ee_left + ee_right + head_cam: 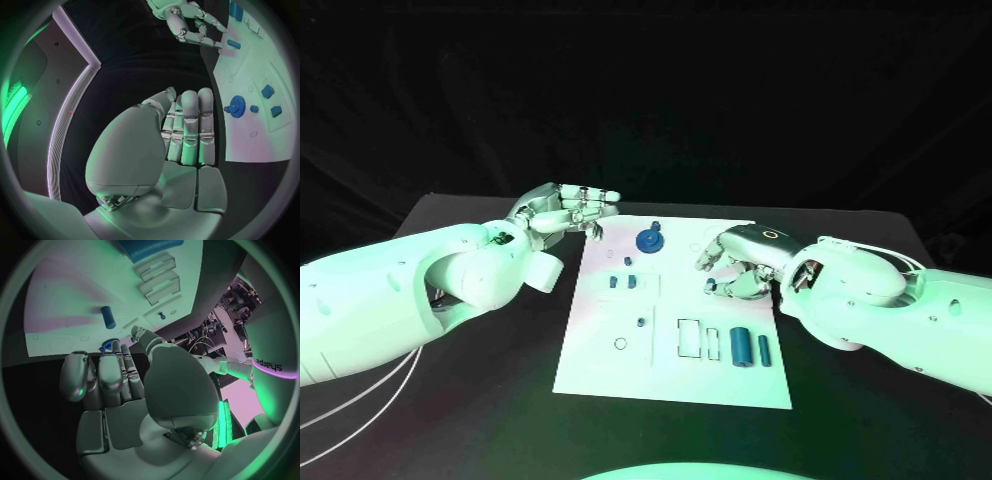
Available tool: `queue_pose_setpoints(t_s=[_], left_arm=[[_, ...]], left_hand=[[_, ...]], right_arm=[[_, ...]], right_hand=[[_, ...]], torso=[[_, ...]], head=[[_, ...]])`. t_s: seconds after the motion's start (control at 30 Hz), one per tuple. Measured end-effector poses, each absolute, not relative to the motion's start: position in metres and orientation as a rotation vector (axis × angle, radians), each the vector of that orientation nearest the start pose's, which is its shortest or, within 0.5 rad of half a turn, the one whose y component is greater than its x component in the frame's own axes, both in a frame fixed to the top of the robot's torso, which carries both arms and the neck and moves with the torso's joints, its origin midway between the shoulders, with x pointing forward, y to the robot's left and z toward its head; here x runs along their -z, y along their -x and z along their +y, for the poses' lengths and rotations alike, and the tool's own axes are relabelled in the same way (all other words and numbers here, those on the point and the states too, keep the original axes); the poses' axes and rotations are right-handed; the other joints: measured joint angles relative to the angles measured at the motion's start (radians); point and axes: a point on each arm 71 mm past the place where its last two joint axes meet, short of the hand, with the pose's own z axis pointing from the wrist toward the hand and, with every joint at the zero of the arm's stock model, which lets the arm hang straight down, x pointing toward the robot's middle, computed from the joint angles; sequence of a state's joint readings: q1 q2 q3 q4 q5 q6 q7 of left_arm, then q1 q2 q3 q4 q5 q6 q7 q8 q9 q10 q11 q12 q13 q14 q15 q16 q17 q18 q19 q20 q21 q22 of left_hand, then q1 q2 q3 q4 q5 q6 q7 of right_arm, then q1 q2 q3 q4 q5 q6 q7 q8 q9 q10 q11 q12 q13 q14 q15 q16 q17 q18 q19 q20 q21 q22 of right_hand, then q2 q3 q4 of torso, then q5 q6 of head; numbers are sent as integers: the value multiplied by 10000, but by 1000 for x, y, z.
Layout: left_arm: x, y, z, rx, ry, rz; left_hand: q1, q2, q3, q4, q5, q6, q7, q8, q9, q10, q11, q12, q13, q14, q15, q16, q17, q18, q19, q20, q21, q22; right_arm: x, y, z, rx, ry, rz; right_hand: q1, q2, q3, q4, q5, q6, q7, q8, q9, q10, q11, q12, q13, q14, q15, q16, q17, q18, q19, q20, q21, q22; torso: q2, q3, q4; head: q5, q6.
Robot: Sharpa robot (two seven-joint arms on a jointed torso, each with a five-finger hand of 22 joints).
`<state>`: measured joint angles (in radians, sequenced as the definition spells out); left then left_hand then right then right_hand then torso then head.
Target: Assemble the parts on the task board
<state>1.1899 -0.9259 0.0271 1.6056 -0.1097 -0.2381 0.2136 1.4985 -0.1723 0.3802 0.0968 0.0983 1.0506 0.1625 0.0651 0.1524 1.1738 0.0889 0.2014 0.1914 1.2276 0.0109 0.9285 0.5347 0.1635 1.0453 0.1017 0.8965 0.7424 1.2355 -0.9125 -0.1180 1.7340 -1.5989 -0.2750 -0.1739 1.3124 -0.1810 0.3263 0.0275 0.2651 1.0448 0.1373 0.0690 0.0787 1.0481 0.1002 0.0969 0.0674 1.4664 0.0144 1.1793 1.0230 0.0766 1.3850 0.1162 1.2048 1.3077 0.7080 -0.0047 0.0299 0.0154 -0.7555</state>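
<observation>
The right hand, right of centre on the board, curls its fingers over a small blue part, apparently picking it up. The left hand, fingers together, holds nothing. Next: secure the pinch, lift.

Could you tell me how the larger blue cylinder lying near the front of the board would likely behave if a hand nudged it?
The larger blue cylinder lies on its side on the flat task board, so it would probably roll. It looks rigid, likely light, and perhaps slippery.
</observation>
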Motion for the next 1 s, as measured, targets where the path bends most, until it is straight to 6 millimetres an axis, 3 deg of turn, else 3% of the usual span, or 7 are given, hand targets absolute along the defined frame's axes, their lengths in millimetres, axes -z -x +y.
queue_pose_setpoints(t_s=[0.13, 0.53, 0.67, 0.83, 1.0], left_arm=[[162, -478, 219, 15256, 10646, 15838], [162, -478, 219, 15273, 10639, 15854], [162, -478, 219, 15275, 10639, 15856], [162, -477, 219, 15277, 10638, 15859], [162, -477, 219, 15276, 10639, 15864]], left_hand=[[0, 0, 0, 0, 0, 0, 0, 0, 0, 0, 0, 0, -1, 0, 0, 0, 0, 0, 0, 0, 0, 0], [0, 0, 0, 0, 0, 0, 0, 0, 1, 0, 0, 0, 9, 0, 0, 0, 1, -1, 0, 0, 1, 1], [0, 0, 0, 0, 0, 0, 0, 0, 2, 0, 0, 0, 8, 0, 0, 0, 2, -1, 0, 0, 1, 1], [0, 0, 0, 0, 0, 0, 0, 0, 2, 0, 0, 0, 8, 0, 0, 0, 2, 0, 0, 0, 2, 1], [0, 0, 0, 0, 0, 0, 0, 0, 2, 0, 0, 0, 8, 0, 0, 0, 2, 0, 0, 0, 2, 1]], right_arm=[[185, -438, -176, -6258, 3733, 16977], [195, -443, -176, -5863, 4118, 17208], [199, -444, -175, -5810, 4188, 17288], [203, -444, -172, -5852, 4254, 17344], [203, -445, -172, -5828, 4247, 17343]], right_hand=[[44, -38, -228, 44, 0, -35, -35, 0, -17, -102, -2, 80, -1, 0, 0, 0, -89, 4, -54, -17, -120, 0], [350, 269, -351, 29, 21, -35, -35, 0, -16, -135, 31, 322, 27, 0, 0, 0, -67, 4, -84, 14, -87, -2], [484, 403, -349, 27, 34, 86, -46, 0, -13, 65, -90, 504, 53, 0, 0, 85, 2, 3, 59, -41, 143, -2], [691, 610, -47, 54, -335, 400, -35, 77, 40, 577, -183, 764, 81, -14, -91, 333, 247, 4, 351, -130, 618, -2], [741, 660, 141, 70, -438, 530, -58, 118, 63, 807, -277, 815, 81, 1, -148, 408, 357, 4, 412, -150, 799, -2]], torso=[[3, 1, 4], [14, 0, 15], [21, -5, 10], [20, -1, 5], [15, 0, 10]], head=[[-10, 21], [-19, 20], [-24, 20], [-18, 29], [-29, 56]])
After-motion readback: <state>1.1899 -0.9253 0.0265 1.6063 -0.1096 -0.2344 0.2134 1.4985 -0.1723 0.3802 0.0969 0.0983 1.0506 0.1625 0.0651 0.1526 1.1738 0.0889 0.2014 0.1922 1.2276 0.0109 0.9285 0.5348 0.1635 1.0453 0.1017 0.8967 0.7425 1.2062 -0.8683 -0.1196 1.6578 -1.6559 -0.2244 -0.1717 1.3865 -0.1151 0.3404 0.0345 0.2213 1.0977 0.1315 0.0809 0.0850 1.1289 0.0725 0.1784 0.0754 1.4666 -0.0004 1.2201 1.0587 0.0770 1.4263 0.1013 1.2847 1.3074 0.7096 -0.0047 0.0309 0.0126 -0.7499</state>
